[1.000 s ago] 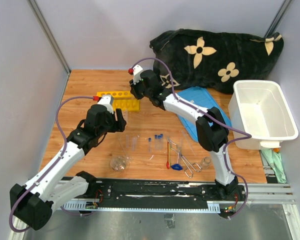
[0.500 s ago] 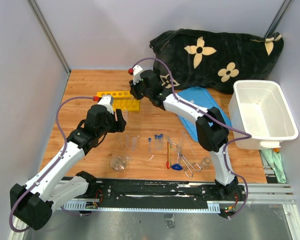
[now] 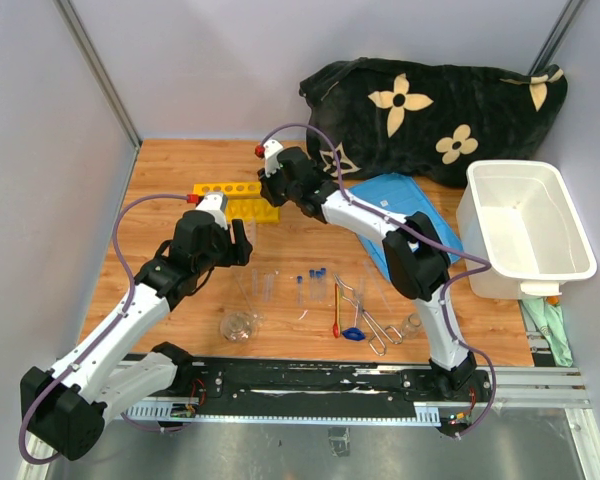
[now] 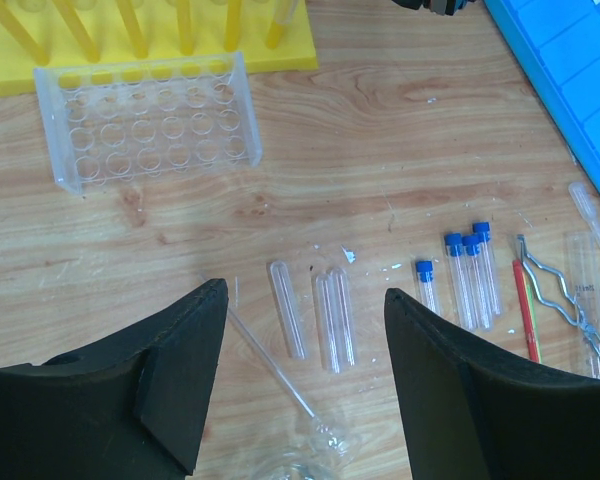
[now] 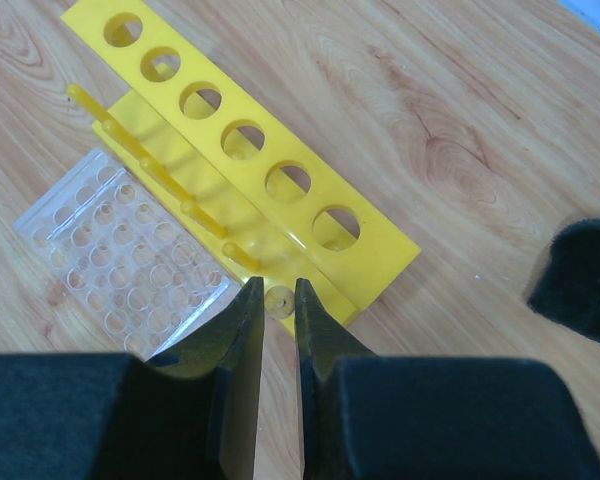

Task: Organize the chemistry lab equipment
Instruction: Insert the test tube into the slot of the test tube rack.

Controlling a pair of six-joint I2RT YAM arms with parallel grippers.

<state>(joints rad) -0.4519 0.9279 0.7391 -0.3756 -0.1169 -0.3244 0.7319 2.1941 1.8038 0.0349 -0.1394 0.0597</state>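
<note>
Right gripper (image 5: 278, 305), fingers pinched on a clear test tube, lowering it onto a peg of the yellow tube rack (image 5: 375, 245) toward the bench's far-left corner. Left gripper (image 4: 305, 390), jaws apart, hovers over uncapped test tubes (image 4: 335, 320) mid-bench; blue-capped test tubes (image 4: 468, 270) lie beside them.

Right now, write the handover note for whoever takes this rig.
Left gripper: open, empty, above the uncapped tubes.
Right gripper: nearly shut over a peg of the yellow rack; holding a clear tube.
Blue-capped tubes, tongs, red-handled spatula and flask lie loose on the table.
Done: no tube racked. Left: all sorting.
</note>
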